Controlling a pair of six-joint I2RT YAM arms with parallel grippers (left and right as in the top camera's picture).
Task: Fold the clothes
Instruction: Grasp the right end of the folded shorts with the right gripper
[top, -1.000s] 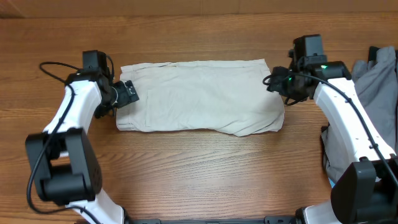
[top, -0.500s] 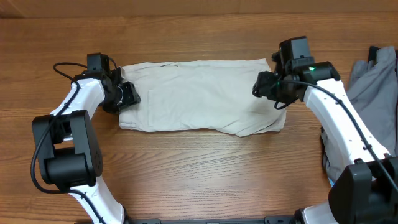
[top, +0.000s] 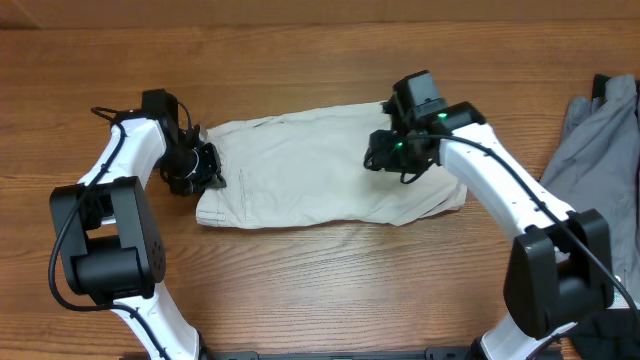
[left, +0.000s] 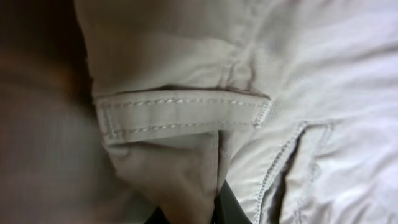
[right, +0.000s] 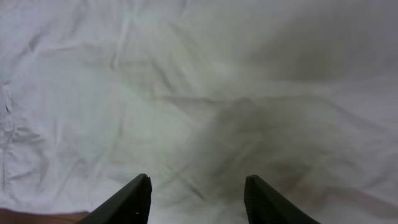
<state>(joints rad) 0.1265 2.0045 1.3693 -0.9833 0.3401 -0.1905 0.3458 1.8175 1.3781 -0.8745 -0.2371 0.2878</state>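
Observation:
The clothes, a pair of cream shorts (top: 310, 175), lie folded across the middle of the wooden table (top: 320, 290). My left gripper (top: 207, 166) is at their left end, shut on a fold of the cloth. In the left wrist view the cloth is pinched in the left gripper (left: 200, 214), just below a stitched band (left: 180, 115). My right gripper (top: 383, 158) hovers over the right half of the shorts. In the right wrist view the right gripper (right: 198, 190) is open, with creased cream cloth (right: 186, 93) beneath it and nothing between its fingers (right: 134, 200).
A grey garment (top: 598, 135) lies at the table's right edge, beyond the right arm. Bare wood runs along the front of the table and behind the shorts.
The left gripper has shut on the shorts' left end. The right arm has swung left from the shorts' right edge to above the cloth. The shorts have skewed slightly.

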